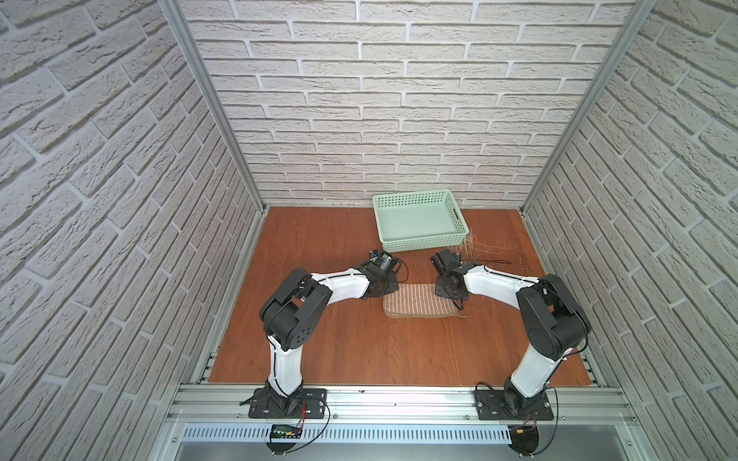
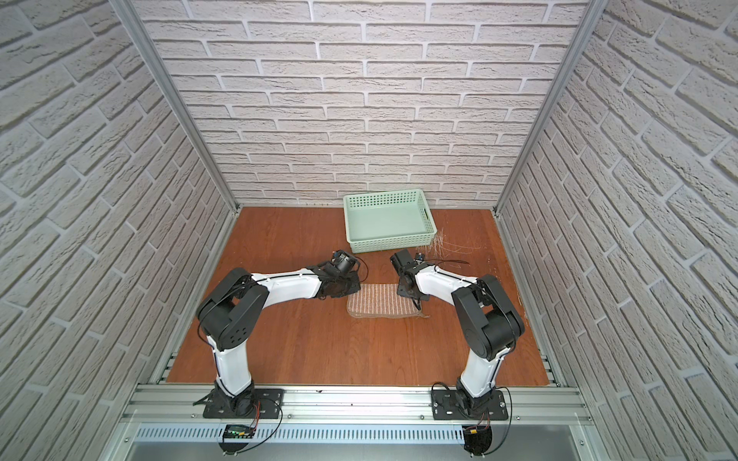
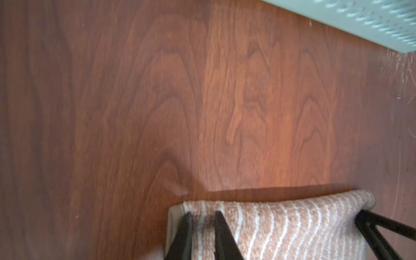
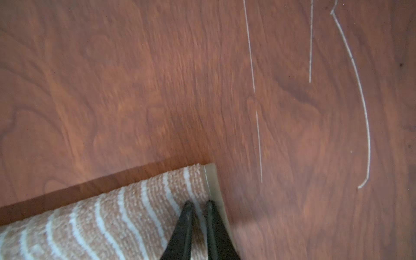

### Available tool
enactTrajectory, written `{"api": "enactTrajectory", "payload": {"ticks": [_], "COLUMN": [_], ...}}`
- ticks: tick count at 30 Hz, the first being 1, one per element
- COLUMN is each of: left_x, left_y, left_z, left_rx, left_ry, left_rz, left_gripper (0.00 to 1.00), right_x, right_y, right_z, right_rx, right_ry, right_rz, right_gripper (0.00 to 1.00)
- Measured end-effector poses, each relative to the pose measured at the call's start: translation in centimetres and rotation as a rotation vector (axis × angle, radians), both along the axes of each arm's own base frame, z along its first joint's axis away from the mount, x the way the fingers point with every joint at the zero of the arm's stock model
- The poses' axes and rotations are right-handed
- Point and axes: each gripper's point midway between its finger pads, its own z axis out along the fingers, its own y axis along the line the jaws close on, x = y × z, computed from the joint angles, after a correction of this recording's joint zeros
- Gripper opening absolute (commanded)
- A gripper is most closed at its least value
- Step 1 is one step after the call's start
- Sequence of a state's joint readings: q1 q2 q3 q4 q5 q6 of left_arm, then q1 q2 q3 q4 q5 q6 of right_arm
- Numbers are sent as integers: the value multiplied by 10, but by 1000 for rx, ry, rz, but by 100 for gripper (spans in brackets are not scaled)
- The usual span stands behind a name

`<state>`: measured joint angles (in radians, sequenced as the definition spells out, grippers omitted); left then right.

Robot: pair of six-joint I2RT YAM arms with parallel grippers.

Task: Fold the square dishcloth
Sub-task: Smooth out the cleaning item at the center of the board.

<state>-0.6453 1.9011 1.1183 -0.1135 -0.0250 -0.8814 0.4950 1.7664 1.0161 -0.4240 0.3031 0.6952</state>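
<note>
The square dishcloth, tan with pale stripes, lies as a doubled rectangle on the wooden table between my two arms. In the left wrist view my left gripper is shut on a pinch of the dishcloth at its hemmed left end. My right gripper's fingers show at the other end. In the right wrist view my right gripper is shut on the dishcloth just inside its pale hem. The gripped far edge casts a shadow on the wood. In both top views the wrists hide the left fingertips.
A mint-green perforated basket stands behind the cloth near the back wall. Pale scratches mark the table to its right. Brick-pattern walls close in three sides. Bare wood stretches from the cloth to the front rail.
</note>
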Motion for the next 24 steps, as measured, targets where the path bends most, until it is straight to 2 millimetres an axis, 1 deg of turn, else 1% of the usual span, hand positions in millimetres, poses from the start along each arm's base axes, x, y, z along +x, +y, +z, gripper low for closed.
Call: {"api": "enactTrajectory", "payload": {"ticks": [6,9,12,14,16,17,21,23,24], "left_x": [5,5,3,2,1,1,-1,-4,-7], "left_y": [0,0,2,4,4,3,0,-4,-6], "left_z": [1,2,6,14,27,38,68,77,80], "left_rx": [-15,-14,-9,-8,-15,-24,-49,-56,-57], "left_ry": [-8,-11,-14,-21,-42,-62,-119,-137,-141], "left_rz": [5,3,-1,-3,-8,-11,-19,-28,-32], "left_gripper": [21,25,32,40,49,54,59,62,65], "right_x": [4,6,7,7,7,6,3,0,-2], "right_y": [-2,-2,-2,-3,-3,-3,-2,-3,-3], "right_z": [0,3,9,18,30,39,60,67,70], "right_rx": [2,-2,-4,-5,1,7,33,44,52], "right_ry": [-2,-3,-8,-12,-29,-41,-72,-78,-82], "right_rz": [9,20,30,39,47,50,55,54,51], "right_gripper": [16,17,22,25,26,27,29,31,32]}}
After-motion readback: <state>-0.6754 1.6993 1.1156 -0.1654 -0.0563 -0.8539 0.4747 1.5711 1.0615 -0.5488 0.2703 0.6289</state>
